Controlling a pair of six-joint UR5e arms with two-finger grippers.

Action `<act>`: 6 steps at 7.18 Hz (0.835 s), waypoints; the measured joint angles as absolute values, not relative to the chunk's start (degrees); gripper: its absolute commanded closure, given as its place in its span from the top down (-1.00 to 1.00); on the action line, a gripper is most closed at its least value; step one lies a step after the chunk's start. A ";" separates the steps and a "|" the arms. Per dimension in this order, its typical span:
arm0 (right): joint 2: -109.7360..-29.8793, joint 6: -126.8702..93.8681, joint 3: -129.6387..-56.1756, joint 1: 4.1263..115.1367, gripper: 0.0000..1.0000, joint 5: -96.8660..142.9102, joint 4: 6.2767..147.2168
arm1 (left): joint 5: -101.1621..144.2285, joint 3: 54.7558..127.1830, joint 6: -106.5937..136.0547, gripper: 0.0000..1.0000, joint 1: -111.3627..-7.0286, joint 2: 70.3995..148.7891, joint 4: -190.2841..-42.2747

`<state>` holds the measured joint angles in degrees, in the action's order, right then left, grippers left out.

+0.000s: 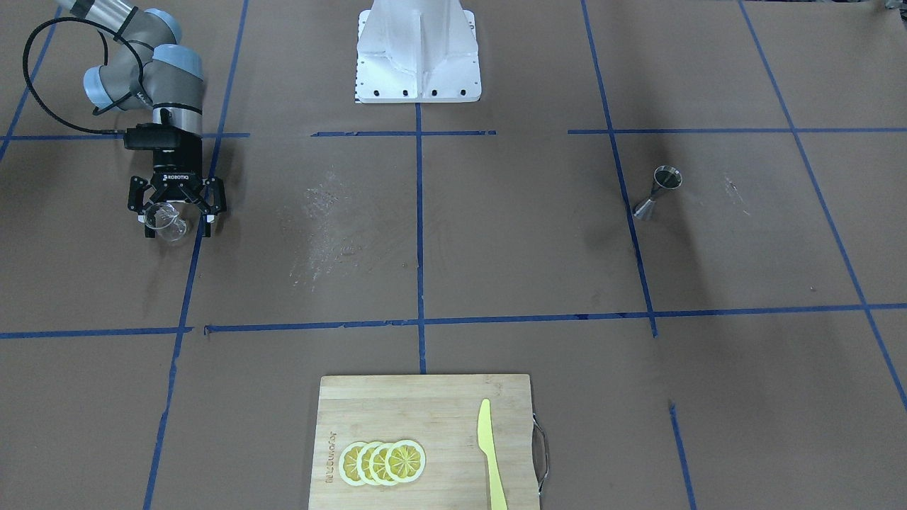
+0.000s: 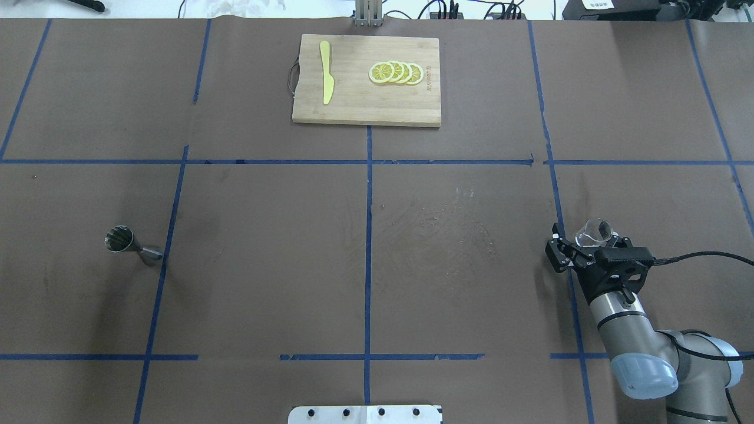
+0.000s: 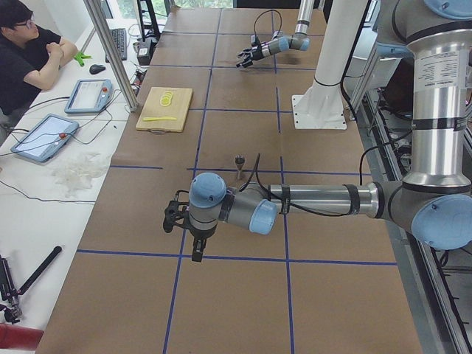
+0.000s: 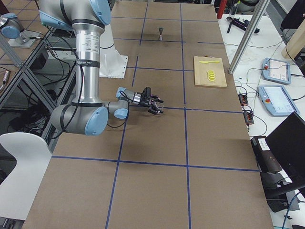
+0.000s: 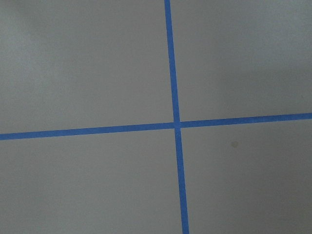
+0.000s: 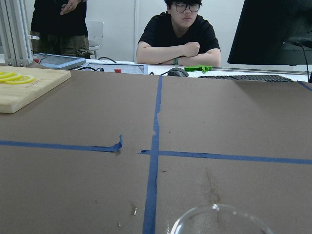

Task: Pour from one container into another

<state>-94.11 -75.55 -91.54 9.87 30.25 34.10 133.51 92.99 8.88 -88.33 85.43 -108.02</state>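
Note:
The clear cup [image 1: 168,223] stands on the table on my right side, between the fingers of my right gripper [image 1: 177,228]. That gripper [image 2: 588,237] lies low and level and is open, with a gap on only one side of the cup [image 2: 595,231]. The right wrist view catches only the cup's rim [image 6: 222,222] at the bottom edge. Far across the table on my left side stands the steel jigger [image 2: 131,244], upright and alone [image 1: 659,191]. My left gripper [image 3: 175,217] shows only in the exterior left view, hovering over a tape cross, and is open.
A wooden cutting board [image 2: 353,103] at the far middle edge carries lemon slices [image 2: 396,72] and a yellow knife [image 2: 326,79]. The white robot base [image 1: 418,57] sits at the near middle. A person [image 6: 175,34] sits beyond the far edge.

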 measured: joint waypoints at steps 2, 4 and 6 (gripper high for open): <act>-93.63 -75.58 -91.63 9.81 1.00 30.19 34.10 | 133.51 92.99 8.88 1.00 -88.33 85.43 -108.02; -92.07 -75.94 -91.48 9.78 0.76 29.58 34.10 | 133.51 92.99 8.88 1.00 -88.33 85.43 -108.02; -91.63 -76.21 -91.31 9.77 0.79 29.23 34.10 | 133.51 92.99 8.88 1.00 -88.33 85.43 -108.02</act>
